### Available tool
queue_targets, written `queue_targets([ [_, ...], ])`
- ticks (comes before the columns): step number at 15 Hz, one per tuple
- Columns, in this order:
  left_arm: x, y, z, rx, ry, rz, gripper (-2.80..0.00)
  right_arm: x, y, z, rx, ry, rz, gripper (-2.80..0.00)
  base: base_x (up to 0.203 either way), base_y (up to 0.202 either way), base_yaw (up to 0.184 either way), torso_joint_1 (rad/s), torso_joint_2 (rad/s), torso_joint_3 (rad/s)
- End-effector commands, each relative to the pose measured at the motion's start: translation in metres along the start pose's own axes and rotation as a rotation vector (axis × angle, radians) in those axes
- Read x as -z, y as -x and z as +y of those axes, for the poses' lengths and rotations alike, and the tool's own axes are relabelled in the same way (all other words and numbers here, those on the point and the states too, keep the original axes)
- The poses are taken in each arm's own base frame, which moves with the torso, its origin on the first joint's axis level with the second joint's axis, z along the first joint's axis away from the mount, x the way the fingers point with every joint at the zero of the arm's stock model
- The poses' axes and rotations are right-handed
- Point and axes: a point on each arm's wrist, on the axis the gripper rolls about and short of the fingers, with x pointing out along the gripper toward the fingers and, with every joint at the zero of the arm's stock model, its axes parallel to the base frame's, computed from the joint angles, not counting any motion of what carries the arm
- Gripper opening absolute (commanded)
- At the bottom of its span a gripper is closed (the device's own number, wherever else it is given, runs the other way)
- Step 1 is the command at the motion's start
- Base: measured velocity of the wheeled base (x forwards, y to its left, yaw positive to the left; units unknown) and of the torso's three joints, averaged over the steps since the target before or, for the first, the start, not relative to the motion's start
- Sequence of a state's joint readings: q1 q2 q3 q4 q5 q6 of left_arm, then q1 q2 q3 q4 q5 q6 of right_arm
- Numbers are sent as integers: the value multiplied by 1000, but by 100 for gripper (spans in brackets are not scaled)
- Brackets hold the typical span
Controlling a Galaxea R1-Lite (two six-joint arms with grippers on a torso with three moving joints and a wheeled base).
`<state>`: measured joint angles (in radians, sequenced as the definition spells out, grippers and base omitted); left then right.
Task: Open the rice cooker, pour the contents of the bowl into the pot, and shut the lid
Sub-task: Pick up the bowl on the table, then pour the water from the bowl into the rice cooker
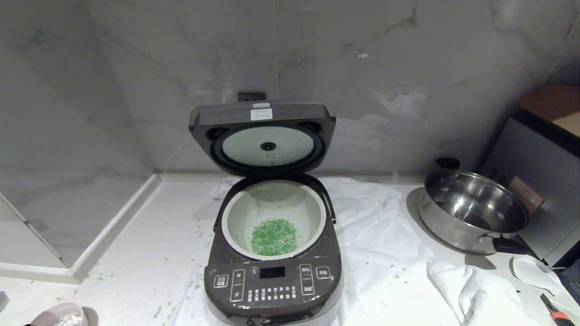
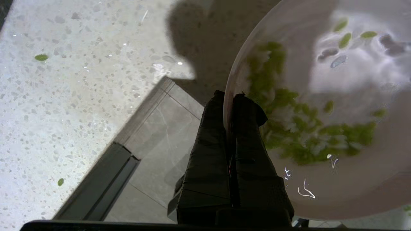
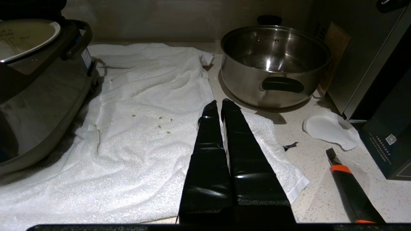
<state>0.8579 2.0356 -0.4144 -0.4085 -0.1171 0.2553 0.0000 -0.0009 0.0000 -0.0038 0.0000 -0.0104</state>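
bowl (image 1: 61, 315) cropped at head view's bottom edge, left hand (image 2: 228, 96) out of view

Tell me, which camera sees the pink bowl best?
The left wrist view: the bowl fills it, its rim pinched by the left tool, with green bits still inside. The head view catches only its edge at the bottom left corner. The right wrist view misses it.
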Motion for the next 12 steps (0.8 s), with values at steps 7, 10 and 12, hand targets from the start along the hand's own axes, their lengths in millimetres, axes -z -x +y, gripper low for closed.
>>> queue_targets([
  [7,4,2,-52,81,-70,27,-280,0,0,0,0,0,2,-280,0,0,0,0,0,0],
  [10,5,6,-66,103,-90,23,-280,1,0,0,-11,14,4,-280,0,0,0,0,0,0],
  [12,6,11,-82,126,-94,11,-280,1,0,0,-9,26,6,-280,0,0,0,0,0,0],
])
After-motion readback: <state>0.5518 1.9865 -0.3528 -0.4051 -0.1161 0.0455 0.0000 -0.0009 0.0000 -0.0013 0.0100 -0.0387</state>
